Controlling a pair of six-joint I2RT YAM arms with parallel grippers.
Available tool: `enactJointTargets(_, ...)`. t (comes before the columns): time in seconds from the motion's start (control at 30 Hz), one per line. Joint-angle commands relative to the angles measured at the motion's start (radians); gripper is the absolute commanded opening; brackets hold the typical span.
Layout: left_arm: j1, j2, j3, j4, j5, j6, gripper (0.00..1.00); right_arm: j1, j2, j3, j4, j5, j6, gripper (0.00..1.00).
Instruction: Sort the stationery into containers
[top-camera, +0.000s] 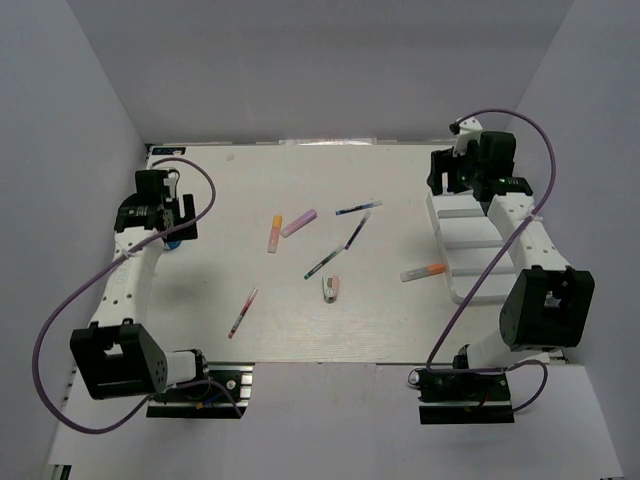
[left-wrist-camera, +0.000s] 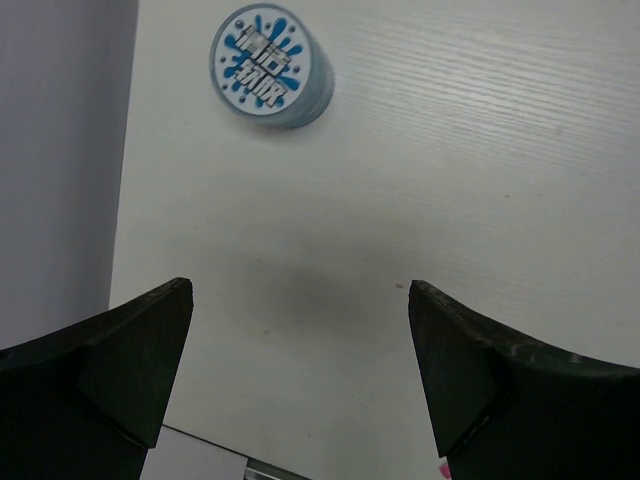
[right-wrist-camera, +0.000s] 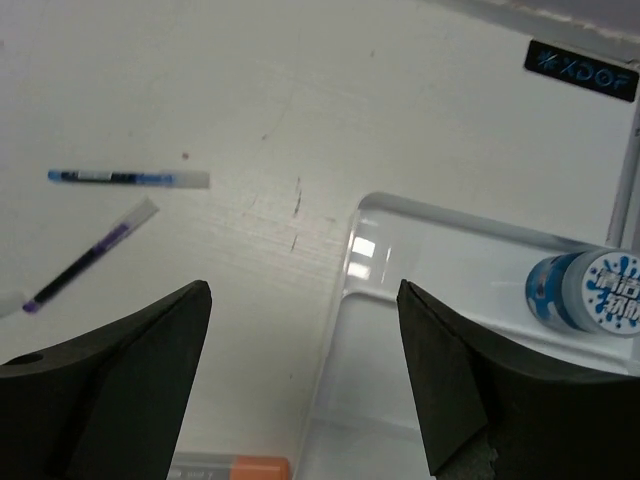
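Over the far end of the white tray (top-camera: 465, 228), at 2 o'clock on the table (top-camera: 250, 180), right gripper (right-wrist-camera: 303, 290) spread wide and empty, left gripper (left-wrist-camera: 300, 290) at 9 o'clock likewise spread, pens (top-camera: 356, 232) and highlighters (top-camera: 298, 222) scattered mid-table, orange highlighter (top-camera: 423, 271) just beside tray's 8 o'clock rim

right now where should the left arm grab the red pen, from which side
Probably mid-barrel of the red pen, from straight above, left fingers straddling its width. It lies flat on the table, slanted, alone, so turn the wrist across its length.
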Motion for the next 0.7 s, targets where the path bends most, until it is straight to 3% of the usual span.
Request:
enactJointTargets(0.0, 0.061, 0.016, 0.004, 0.026, -0.048, 0.021, 0.98, 0.034, -0.066, -0.057, -0.087, -0.081, -0.092, 0.8)
enactJointTargets(0.23, 0.198, 0.16, 0.026, 0.15, 0.04, 0.085, 0.98, 0.07, -0.152, -0.15, -0.117, -0.112, -0.115, 0.81)
enactJointTargets(0.33, 0.248, 0.223, 0.032, 0.168, 0.17, 0.12, 0.98, 0.078, -0.18, -0.172, -0.12, -0.124, -0.115, 0.81)
enactJointTargets(0.67, 0.282, 0.357, -0.006, 0.343, 0.277, 0.199, 0.98, 0.106, -0.189, -0.184, -0.146, -0.15, -0.118, 0.81)
